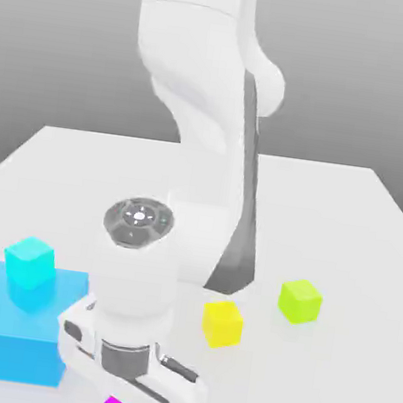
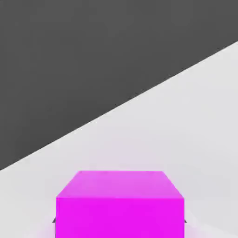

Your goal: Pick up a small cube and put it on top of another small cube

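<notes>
1. Clenched on the magenta cube point(image 2: 120, 204), the end effector point(image 1: 127, 383) sits low at the near edge of the table point(image 1: 346, 215), so the pick-up step looks just completed.
2. Large blue block point(image 1: 10, 323) lies at the exterior view's left, with a cyan cube point(image 1: 29, 263) on it.
3. Yellow cube point(image 1: 222, 322) and lime cube point(image 1: 299, 301) rest to the right, apart from each other.
4. Next move likely calls for a straight lift, then carrying the magenta cube above a chosen cube.
</notes>
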Available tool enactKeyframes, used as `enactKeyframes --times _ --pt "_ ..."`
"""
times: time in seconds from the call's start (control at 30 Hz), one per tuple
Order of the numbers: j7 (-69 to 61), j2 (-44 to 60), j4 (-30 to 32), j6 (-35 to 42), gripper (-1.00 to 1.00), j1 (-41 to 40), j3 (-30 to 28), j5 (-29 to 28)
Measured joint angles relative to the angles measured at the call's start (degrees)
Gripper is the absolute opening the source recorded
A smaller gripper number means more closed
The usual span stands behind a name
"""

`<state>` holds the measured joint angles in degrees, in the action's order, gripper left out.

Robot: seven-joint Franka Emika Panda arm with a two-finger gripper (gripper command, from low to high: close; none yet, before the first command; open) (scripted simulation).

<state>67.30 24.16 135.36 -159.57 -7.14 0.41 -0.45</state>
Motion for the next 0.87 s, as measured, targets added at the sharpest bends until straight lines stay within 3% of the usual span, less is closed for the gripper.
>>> enactKeyframes --times 0.27,0.6,0.73,0.77,0.87 --pt "4.4 -16.2 5.8 10.5 -1.00 -4.0 -5.0 0.7" --pt "17.1 -36.7 14.9 21.6 -1.00 -16.7 -11.4 -3.0" --pt "17.3 -32.1 17.4 14.6 -1.00 -17.3 -12.3 -2.2" --pt "17.0 -30.5 17.9 12.5 1.00 -17.3 -12.4 -1.8" --pt "17.0 -30.5 17.9 12.5 1.00 -17.3 -12.4 -1.8"
